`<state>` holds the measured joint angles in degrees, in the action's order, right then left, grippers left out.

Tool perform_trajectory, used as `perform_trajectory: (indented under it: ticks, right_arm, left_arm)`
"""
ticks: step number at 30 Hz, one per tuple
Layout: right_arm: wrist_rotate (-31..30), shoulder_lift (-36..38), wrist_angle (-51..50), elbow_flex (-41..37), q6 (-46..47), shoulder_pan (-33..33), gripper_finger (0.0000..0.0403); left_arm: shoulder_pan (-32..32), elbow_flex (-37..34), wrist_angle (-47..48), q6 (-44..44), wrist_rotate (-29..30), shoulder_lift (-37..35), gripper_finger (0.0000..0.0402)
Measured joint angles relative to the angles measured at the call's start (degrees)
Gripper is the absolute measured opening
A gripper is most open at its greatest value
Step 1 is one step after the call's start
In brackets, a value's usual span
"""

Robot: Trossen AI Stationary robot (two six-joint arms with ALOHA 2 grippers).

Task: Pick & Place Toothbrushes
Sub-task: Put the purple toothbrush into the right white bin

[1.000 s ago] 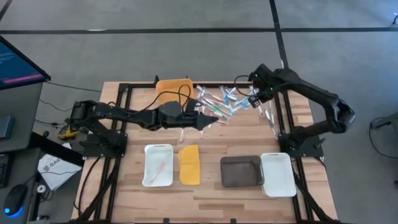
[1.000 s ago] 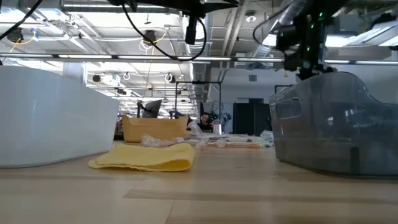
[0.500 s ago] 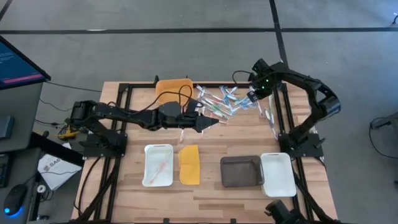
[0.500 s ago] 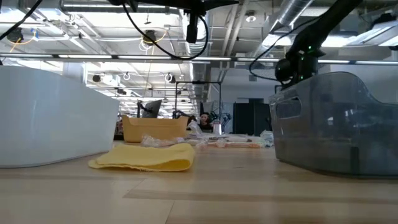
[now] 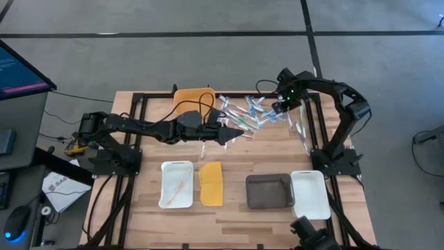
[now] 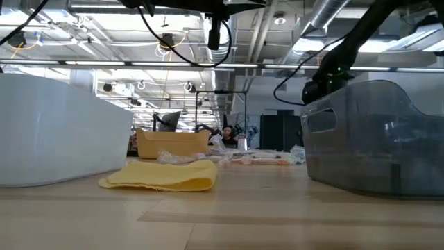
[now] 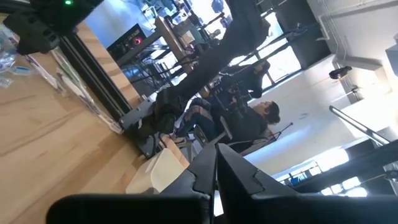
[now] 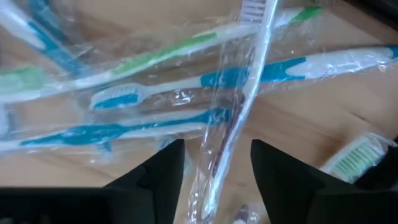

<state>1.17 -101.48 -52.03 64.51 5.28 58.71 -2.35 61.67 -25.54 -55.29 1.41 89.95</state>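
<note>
Several toothbrushes in clear wrappers lie in a loose pile on the far middle of the table, with a few more near the right frame. My right gripper points down over the pile's right end, open. In the right wrist view its fingers stand on either side of a clear-wrapped toothbrush, above blue and green ones. My left gripper hovers level over the table's middle, shut, with nothing seen between its fingers. One pinkish toothbrush lies in a white tray.
An orange tray stands at the far edge. Along the near side are a folded yellow cloth, a dark grey tray and a second white tray. Black frame rails run along both table sides.
My right gripper has come down and moved a little toward the table's left, onto the right end of the toothbrush pile. The toothbrushes have not moved.
</note>
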Motion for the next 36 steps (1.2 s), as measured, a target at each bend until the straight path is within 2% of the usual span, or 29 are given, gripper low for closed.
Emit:
perform_trajectory:
  ticks: [7, 21, 36]
  right_arm:
    - [-0.04, -1.89, 0.46, 0.0, 2.08, 0.24, 0.0174]
    - [0.21, -1.96, -2.48, -0.02, 4.27, 2.29, 0.0081]
    - [0.3, -1.96, -3.37, -0.04, 2.45, 2.7, 0.0048]
  left_arm:
    - [-0.37, 0.0, -0.01, 0.02, -2.39, 0.0, 0.0008]
    - [-0.37, 0.0, -0.32, 0.0, -2.84, 0.0, 0.0008]
    - [-0.31, 0.0, -1.18, -0.22, -2.8, 0.0, 0.0008]
